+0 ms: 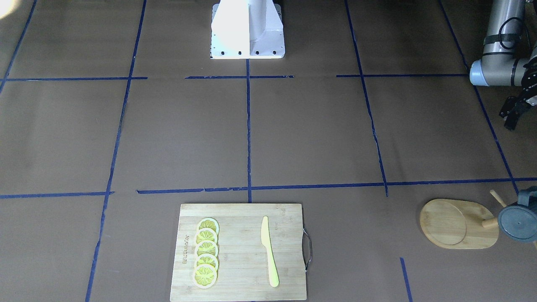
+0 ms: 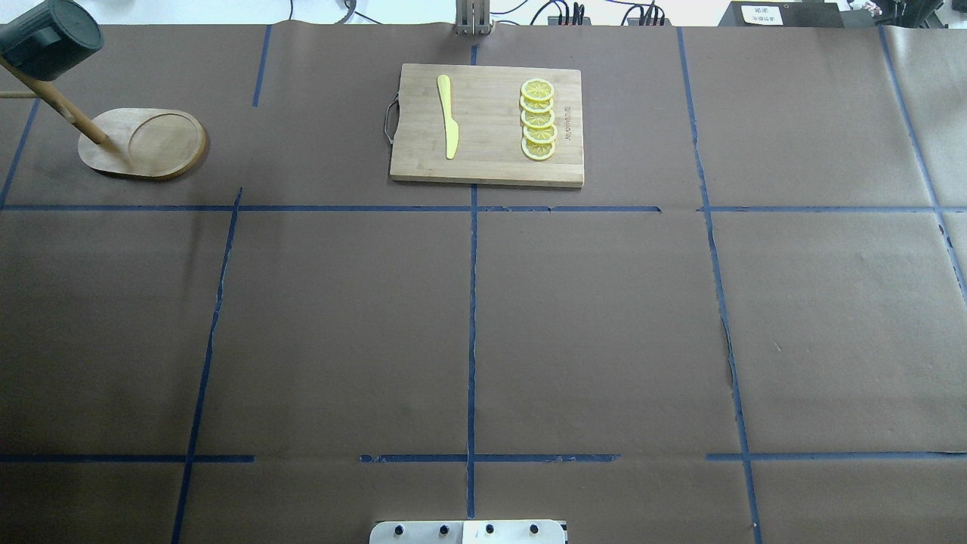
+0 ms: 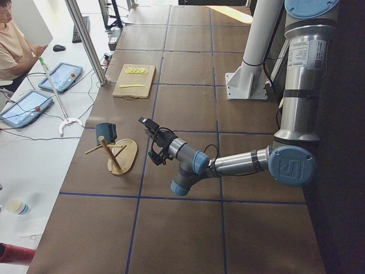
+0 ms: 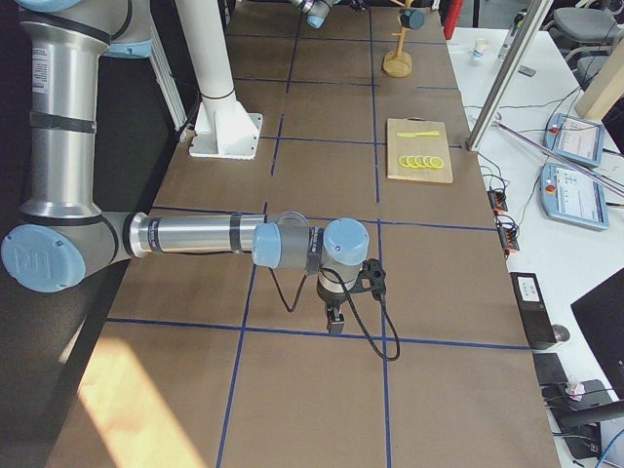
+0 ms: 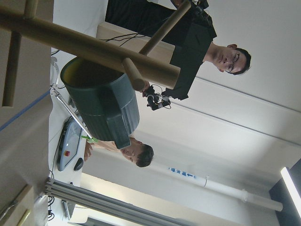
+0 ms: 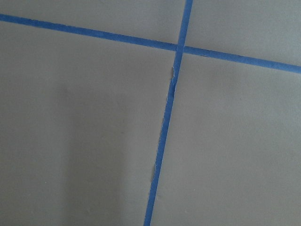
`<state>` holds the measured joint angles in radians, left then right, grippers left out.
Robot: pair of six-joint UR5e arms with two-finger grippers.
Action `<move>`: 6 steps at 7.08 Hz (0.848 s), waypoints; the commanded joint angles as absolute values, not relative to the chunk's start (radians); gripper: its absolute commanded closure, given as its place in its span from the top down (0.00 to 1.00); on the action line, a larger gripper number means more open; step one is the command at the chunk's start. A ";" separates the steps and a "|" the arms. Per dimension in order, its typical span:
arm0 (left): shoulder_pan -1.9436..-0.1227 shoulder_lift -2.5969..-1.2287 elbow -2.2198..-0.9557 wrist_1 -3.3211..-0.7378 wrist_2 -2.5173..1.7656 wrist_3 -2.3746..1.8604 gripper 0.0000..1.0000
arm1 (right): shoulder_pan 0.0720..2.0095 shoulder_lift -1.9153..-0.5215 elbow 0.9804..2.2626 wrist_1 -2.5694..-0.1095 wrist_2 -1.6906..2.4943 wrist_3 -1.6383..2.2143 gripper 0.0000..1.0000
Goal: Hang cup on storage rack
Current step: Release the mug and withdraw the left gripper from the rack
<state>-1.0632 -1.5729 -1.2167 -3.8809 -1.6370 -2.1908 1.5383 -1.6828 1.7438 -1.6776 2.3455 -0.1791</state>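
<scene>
Cup point(image 2: 49, 38), dark blue-grey, hangs on a peg of the storage rack point(image 2: 155, 140), a wooden mug tree at about ten o'clock on the bench point(image 2: 468, 325) in the overhead view. Nothing grips the cup. The left hand point(image 1: 506, 118) sits well apart from the rack and carries nothing; its fingers are spread. The right hand point(image 4: 333, 322) hangs low over bare bench out toward three o'clock, its fingers also spread. A cutting board point(image 2: 487, 162) with lemon slices point(image 2: 538, 119) lies at twelve o'clock. The hanging looks finished, and nothing appears left to do.
</scene>
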 commanded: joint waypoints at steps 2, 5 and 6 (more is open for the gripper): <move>-1.071 -1.540 -1.224 -3.705 -1.915 -1.491 1.00 | 1.539 -1.684 1.743 -1.678 2.345 -0.179 1.00; -1.147 -1.488 -1.224 -3.419 -1.956 -0.766 1.00 | 1.537 -1.686 1.741 -1.678 2.345 -0.178 1.00; -1.184 -1.477 -1.224 -3.310 -1.951 -0.553 1.00 | 1.539 -1.684 1.741 -1.678 2.345 -0.178 1.00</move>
